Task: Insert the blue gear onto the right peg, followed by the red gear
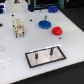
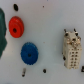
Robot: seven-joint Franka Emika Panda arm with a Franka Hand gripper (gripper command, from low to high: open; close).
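Nearest in the exterior view lay the plate (image 1: 46, 56), grey with a black rim, flat on the white table (image 1: 15, 60). Two dark pegs stood upright on it; the right peg (image 1: 52, 50) rose toward the exterior view's right, its twin just beside it.

Farther back, well apart from the plate, sat the red gear (image 1: 57, 31) (small and chunky, flat on the table). Just beyond it lay the blue gear (image 1: 45, 23), wider, with a dark hub at its middle; the two were near each other but apart. Toward the exterior view's left stood a pale blocky part (image 1: 18, 27).

The wrist view showed the same three from above: red gear (image 2: 16, 26), blue gear (image 2: 29, 53), pale part (image 2: 71, 47).

The gripper did not show clearly in either view, so whether its fingers were spread or pressed together could not be told.
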